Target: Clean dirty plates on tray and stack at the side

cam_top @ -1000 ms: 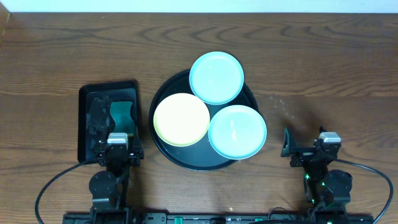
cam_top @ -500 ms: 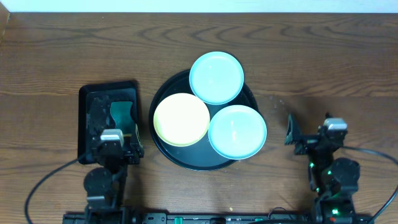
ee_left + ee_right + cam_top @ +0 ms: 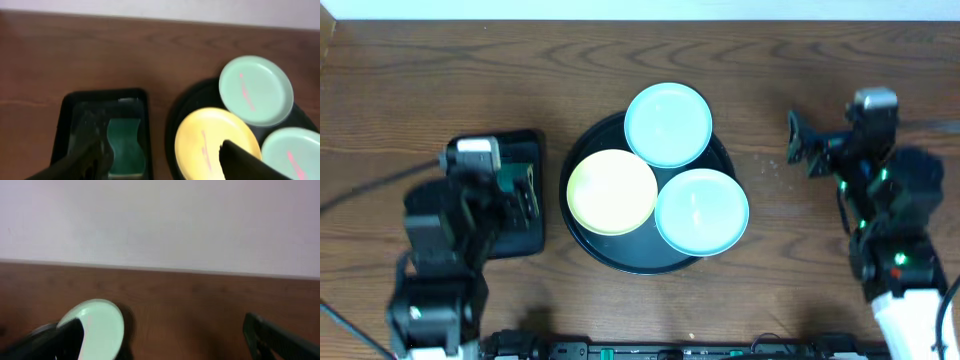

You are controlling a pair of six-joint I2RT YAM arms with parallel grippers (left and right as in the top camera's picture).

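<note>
Two cyan plates (image 3: pixel 668 124) and a yellow plate (image 3: pixel 611 192) sit on the black tray (image 3: pixel 628 254).

No words, numbers, brand marks or labels can be read in any view. The only marks are thin pink streaks on the yellow plate (image 3: pixel 200 142), the upper mint plate (image 3: pixel 256 90) and the lower mint plate (image 3: pixel 295 155), at the right of the left wrist view. They form no letters.
</note>
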